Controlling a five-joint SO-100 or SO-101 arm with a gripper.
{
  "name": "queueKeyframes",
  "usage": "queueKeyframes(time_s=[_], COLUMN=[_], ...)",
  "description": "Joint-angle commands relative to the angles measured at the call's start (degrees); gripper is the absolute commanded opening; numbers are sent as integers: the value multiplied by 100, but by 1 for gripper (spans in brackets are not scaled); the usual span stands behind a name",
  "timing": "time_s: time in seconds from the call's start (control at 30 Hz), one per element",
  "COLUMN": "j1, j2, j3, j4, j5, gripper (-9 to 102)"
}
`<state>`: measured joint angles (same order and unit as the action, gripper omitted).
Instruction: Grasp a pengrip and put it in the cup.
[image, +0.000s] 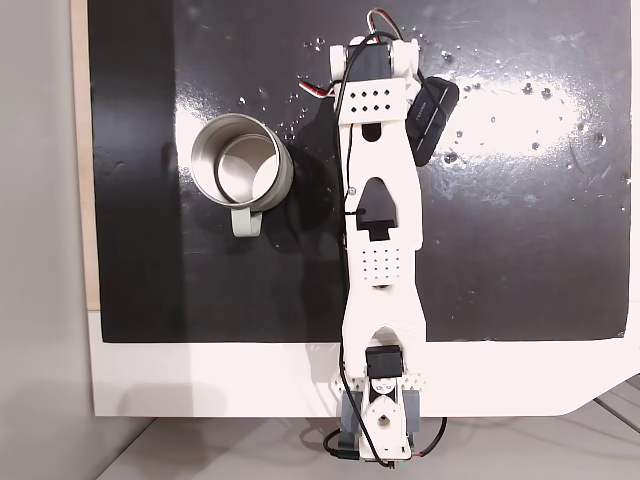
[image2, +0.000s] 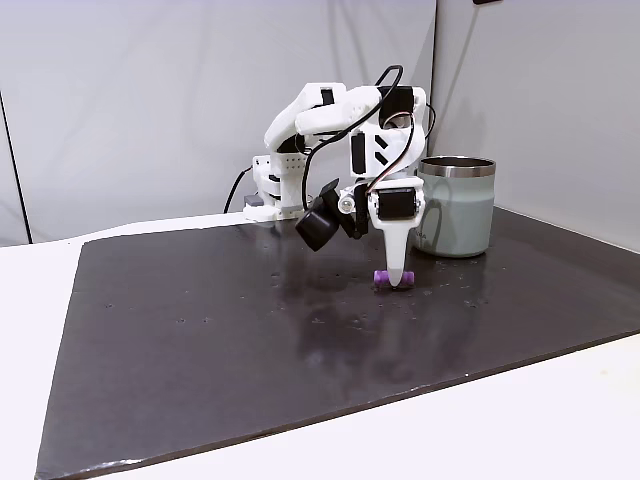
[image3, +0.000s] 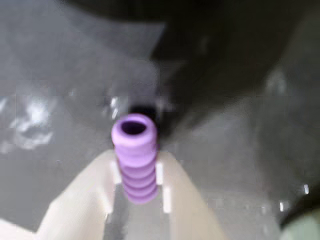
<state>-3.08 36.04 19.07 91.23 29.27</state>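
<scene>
The purple ribbed pengrip (image3: 134, 150) sits between my two white fingers in the wrist view, its open end facing the camera. Both fingers press against its sides, so my gripper (image3: 136, 157) is shut on it. In a fixed view from the side, my gripper (image2: 397, 275) points straight down with its tip at the dark mat, and the pengrip (image2: 384, 278) pokes out at mat level. The metal cup (image2: 455, 205) stands upright just right of and behind the gripper. From above, the cup (image: 284, 178) is left of my arm (image: 378, 200), which hides the pengrip.
A glossy black mat (image2: 220, 330) covers most of the white table (image: 200, 380). The black wrist camera (image2: 319, 228) hangs left of the gripper in the side fixed view. Cables run along the arm. Open mat lies to the left and front of the gripper in the side fixed view.
</scene>
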Motion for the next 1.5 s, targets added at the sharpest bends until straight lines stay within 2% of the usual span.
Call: queueKeyframes(time_s=[0.0, 0.27, 0.47, 0.87, 1.23, 1.4, 1.47], j1=[0, -114, -563, -2312, -2997, -2918, -2892], j2=[1310, 3375, 4386, 4983, 5019, 5054, 5045], j3=[308, 1415, 2136, 2848, 3366, 3349, 3366], j4=[53, 97, 114, 26, 0, 0, 9], j5=[97, 97, -123, -1160, -1538, -1397, -1354], gripper=[0, 0, 0, 0, 0, 19, 22])
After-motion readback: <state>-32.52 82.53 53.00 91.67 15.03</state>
